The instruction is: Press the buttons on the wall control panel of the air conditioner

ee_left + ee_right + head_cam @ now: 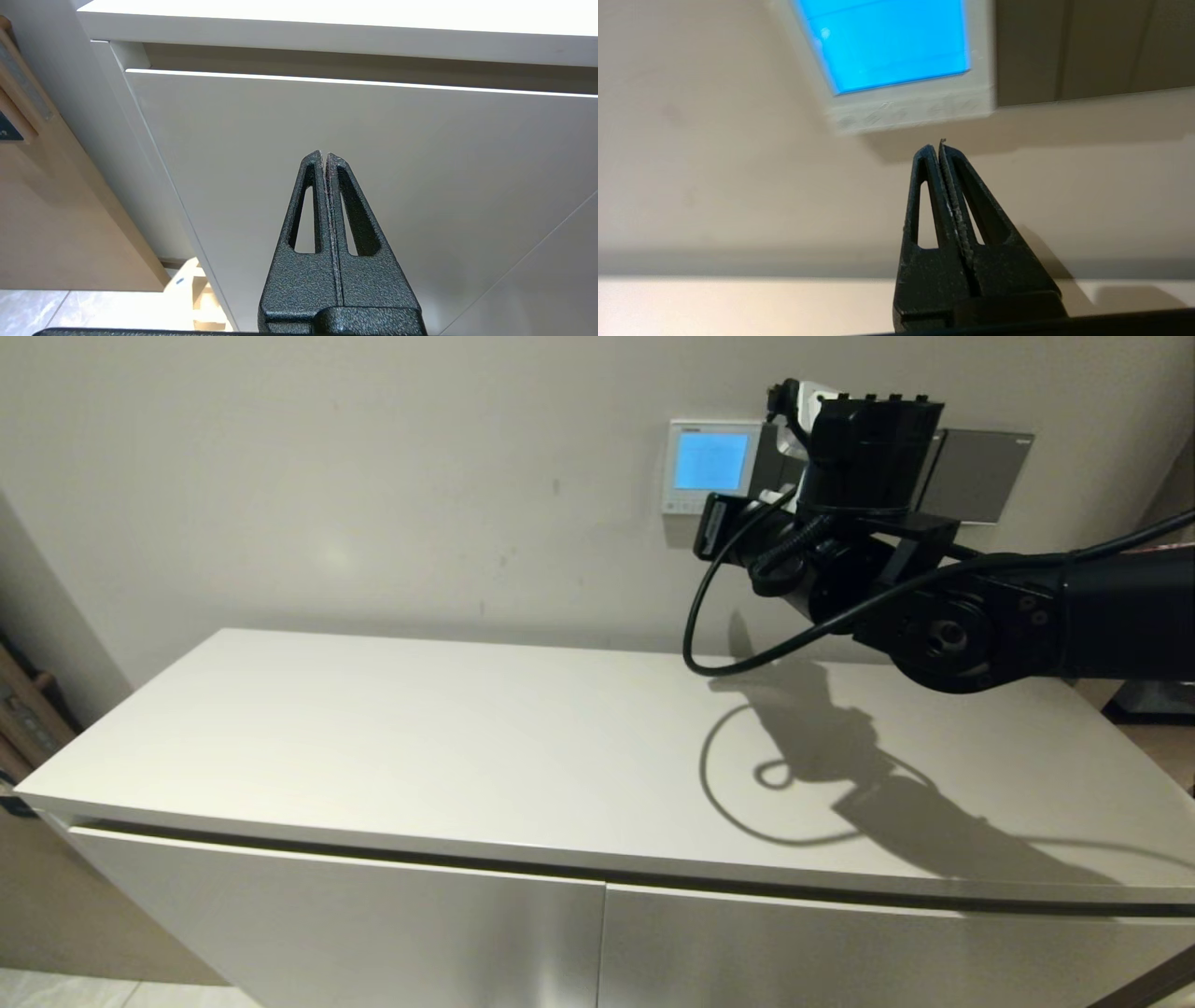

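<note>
The white wall control panel (679, 467) has a lit blue screen (711, 460) and hangs on the wall above the cabinet. My right arm is raised in front of it, and its black wrist body (873, 453) hides the fingers in the head view. In the right wrist view the right gripper (937, 147) is shut and empty. Its tips sit just below the panel (980, 56), under the row of pale buttons (906, 112), apart from them. My left gripper (324, 156) is shut and empty, parked low in front of the cabinet door.
Dark grey switch plates (976, 476) sit on the wall right of the panel and also show in the right wrist view (1087, 46). A white cabinet top (467, 737) lies below, with the right arm's cable (695, 616) hanging over it. The cabinet door (420, 163) faces the left gripper.
</note>
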### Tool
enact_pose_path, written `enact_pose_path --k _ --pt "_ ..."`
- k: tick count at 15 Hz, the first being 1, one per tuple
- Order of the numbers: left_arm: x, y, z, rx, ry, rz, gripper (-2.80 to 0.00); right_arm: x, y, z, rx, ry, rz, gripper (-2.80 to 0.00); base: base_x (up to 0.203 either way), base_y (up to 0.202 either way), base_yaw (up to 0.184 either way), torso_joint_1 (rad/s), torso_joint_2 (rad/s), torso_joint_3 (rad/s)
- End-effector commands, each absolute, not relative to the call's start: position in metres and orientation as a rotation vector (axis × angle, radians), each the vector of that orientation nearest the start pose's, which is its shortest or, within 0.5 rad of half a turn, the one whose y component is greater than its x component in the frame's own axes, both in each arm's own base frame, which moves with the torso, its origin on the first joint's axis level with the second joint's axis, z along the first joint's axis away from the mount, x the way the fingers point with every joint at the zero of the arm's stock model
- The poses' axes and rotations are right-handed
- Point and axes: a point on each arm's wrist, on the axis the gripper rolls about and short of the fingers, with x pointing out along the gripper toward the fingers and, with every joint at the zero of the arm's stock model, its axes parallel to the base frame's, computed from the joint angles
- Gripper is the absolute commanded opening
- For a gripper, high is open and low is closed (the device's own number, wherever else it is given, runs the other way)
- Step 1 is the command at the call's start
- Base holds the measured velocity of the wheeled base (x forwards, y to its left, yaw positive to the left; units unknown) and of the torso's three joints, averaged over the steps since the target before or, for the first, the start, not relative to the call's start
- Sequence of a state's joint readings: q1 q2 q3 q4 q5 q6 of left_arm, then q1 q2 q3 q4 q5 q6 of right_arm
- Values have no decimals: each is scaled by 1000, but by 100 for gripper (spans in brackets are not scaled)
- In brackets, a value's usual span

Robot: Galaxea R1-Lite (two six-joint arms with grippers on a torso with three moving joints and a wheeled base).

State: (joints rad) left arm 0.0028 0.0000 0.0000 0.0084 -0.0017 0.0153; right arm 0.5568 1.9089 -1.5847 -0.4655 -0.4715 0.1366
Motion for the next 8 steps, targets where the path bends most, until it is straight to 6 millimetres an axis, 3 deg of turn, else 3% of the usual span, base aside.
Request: enact_pose_path --k 1,4,8 --pt "-23 0 75 15 9 1 -280 313 198 325 222 -134 124 -280 0 0 0 0 0 0" --pt "-23 0 75 15 8 1 -280 279 194 335 230 -137 162 -280 0 0 0 0 0 0" --pt "-23 0 75 15 9 1 -280 233 164 349 189 -163 122 -280 0 0 0 0 0 0"
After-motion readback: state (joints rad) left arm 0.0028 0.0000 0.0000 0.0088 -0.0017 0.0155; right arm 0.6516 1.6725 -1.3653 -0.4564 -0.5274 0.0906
